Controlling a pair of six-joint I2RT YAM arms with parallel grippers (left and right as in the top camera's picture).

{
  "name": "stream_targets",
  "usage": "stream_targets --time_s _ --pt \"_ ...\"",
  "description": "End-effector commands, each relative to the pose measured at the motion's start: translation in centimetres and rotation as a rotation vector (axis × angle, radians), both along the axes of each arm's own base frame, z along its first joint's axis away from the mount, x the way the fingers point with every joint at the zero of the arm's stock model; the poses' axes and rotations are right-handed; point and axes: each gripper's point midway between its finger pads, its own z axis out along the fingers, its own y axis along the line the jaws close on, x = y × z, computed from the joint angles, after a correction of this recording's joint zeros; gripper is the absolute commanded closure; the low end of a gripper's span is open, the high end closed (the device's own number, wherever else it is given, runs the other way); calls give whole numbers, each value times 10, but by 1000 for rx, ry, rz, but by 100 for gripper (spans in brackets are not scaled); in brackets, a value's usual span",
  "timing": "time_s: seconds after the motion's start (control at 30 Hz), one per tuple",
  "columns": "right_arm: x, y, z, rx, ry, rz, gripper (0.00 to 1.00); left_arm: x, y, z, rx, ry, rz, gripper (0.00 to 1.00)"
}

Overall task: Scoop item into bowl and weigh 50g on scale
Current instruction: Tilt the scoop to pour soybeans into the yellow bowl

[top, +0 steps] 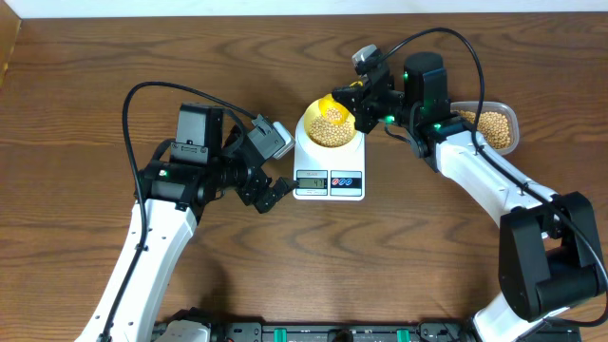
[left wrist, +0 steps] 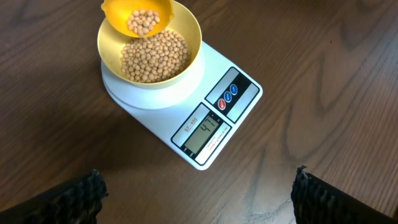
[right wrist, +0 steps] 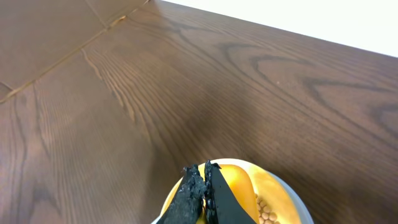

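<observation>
The white scale (top: 329, 176) stands mid-table with the pale-yellow bowl (top: 312, 122) on its platform, part full of tan beans (top: 331, 131). My right gripper (top: 350, 95) is shut on a yellow scoop (top: 328, 104) held over the bowl's far rim. In the left wrist view the scoop (left wrist: 137, 15) holds a few beans above the bowl (left wrist: 193, 37), and the display (left wrist: 202, 132) reads 47. In the right wrist view the shut right gripper (right wrist: 204, 171) lies over the scoop (right wrist: 233, 186). My left gripper (top: 275, 190) stands open beside the scale's front left, its fingers (left wrist: 74, 199) wide apart and nothing between them.
A clear plastic tub (top: 494, 128) with more beans sits at the right, behind my right arm. The table's far edge shows in the right wrist view. Bare wooden tabletop (top: 399, 266) lies in front of the scale.
</observation>
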Motion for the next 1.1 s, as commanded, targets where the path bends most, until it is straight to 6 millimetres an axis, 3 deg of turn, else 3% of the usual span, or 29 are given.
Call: stream_targets --time_s 0.0,1.07 --pt "-2 3 -5 26 56 -9 99 -2 0 -4 -3 10 -13 2" --pt "2 -1 -6 20 55 -32 99 -2 0 -4 -3 10 -13 2"
